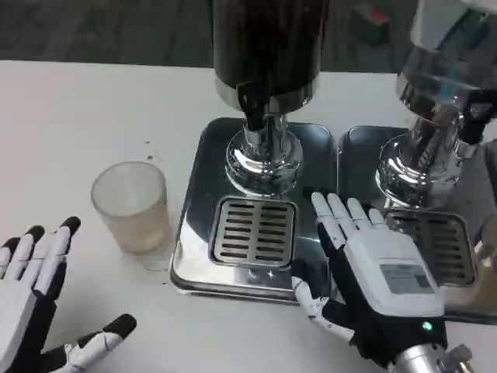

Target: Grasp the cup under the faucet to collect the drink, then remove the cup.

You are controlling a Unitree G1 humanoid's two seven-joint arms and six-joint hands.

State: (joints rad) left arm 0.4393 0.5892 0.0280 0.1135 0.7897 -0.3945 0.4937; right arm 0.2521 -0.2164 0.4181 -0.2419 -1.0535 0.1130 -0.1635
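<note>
A clear cup (132, 206) stands upright on the white table (70, 116), just left of the chrome base tray (194, 264) of a drink dispenser (268, 47), not under its faucet (253, 105). The faucet hangs from the dark tank above the slotted drip grate (255, 231), and nothing sits on that grate. The left hand (35, 303) lies at the lower left of the head view, palm side down near the table, its fingers spread apart and holding nothing; it is near the cup but apart from it. The right hand (373, 280) hovers over the right edge of the same tray, its fingers extended and apart, pointing toward the dispenser column, with nothing in its grasp. To the right stands a second dispenser (443, 85) with its own chrome tray and grate (439, 245), partly covered by the right hand.
</note>
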